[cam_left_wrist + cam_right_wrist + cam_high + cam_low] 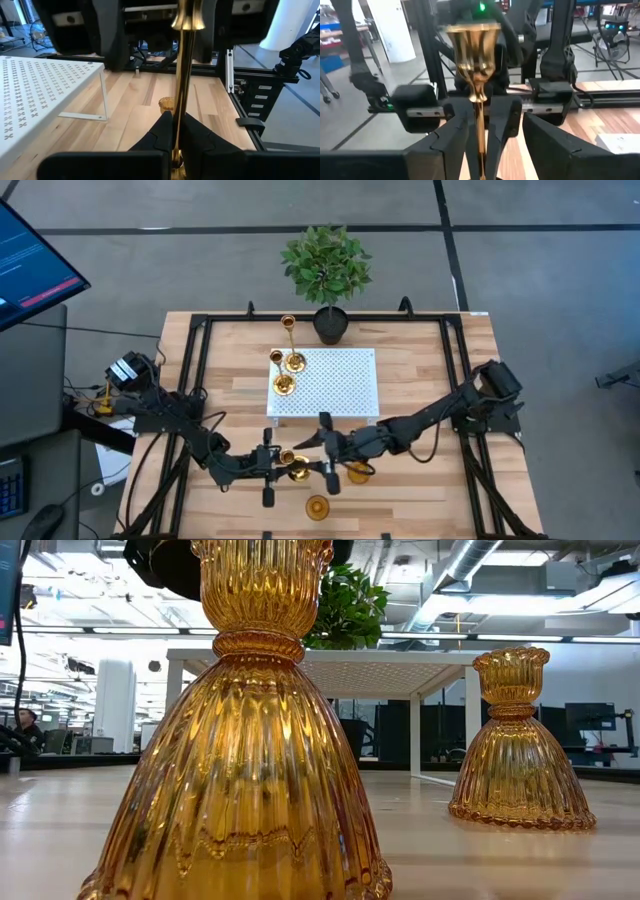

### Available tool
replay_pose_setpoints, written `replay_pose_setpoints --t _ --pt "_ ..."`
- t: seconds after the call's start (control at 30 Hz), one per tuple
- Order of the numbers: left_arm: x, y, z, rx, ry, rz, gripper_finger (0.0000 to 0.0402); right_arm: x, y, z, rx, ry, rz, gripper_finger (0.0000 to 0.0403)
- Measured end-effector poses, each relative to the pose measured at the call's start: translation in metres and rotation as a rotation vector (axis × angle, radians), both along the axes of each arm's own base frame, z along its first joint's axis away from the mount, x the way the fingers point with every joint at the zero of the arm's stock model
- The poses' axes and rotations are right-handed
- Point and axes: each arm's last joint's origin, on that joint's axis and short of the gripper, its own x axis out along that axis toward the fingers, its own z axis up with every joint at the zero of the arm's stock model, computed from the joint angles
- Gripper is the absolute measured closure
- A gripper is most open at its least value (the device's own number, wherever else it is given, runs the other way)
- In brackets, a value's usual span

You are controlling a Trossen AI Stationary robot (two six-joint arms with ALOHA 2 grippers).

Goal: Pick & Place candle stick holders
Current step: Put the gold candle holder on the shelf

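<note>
A tall gold candle stick holder (pixel 295 469) with a thin stem stands upright between my two grippers at the table's near middle. Its cup (pixel 187 17) rises above my left gripper (pixel 176 131), which is shut on the stem. My right gripper (pixel 479 131) faces it from the right, open, with a finger close on either side of the stem (pixel 480 120) below the cup (pixel 472 42). Two amber glass holders (pixel 317 507) (pixel 357 472) rest on their wide bases on the table. Two gold holders (pixel 283 385) (pixel 291 345) (pixel 276 357) stand on the white shelf (pixel 345 385). My left gripper pinches the tall holder's thin stem (pixel 176 112), low on it, between its two fingers. The fingers come level from the table's left and lie across the stem. The holder stands upright with its cup above the fingers. Its base is partly hidden by the gripper.
A potted green plant (pixel 327 270) stands at the far edge behind the shelf. The amber holders also show in the low view, one close (pixel 240 740) and one farther right (pixel 515 740). Black frame rails (pixel 195 370) (pixel 462 370) run along both sides of the table.
</note>
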Motion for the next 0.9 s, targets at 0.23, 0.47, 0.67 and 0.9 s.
replay_pose_setpoints --t 0.23,0.47,0.67,0.9 --pt "0.000 0.000 -0.001 0.005 0.005 0.001 0.0386 0.004 0.000 0.004 0.007 -0.009 0.021 0.0236" --pt "0.004 0.004 -0.001 0.000 0.005 0.021 0.0386 0.003 0.001 0.005 0.041 -0.008 0.064 0.0288" --pt "0.014 0.016 0.000 -0.051 0.002 0.006 0.0386 0.006 -0.005 0.003 0.044 0.000 0.048 0.0297" --pt "0.016 0.018 0.000 -0.044 0.001 0.006 0.0386 0.007 -0.007 0.003 0.043 0.001 0.045 0.0332"
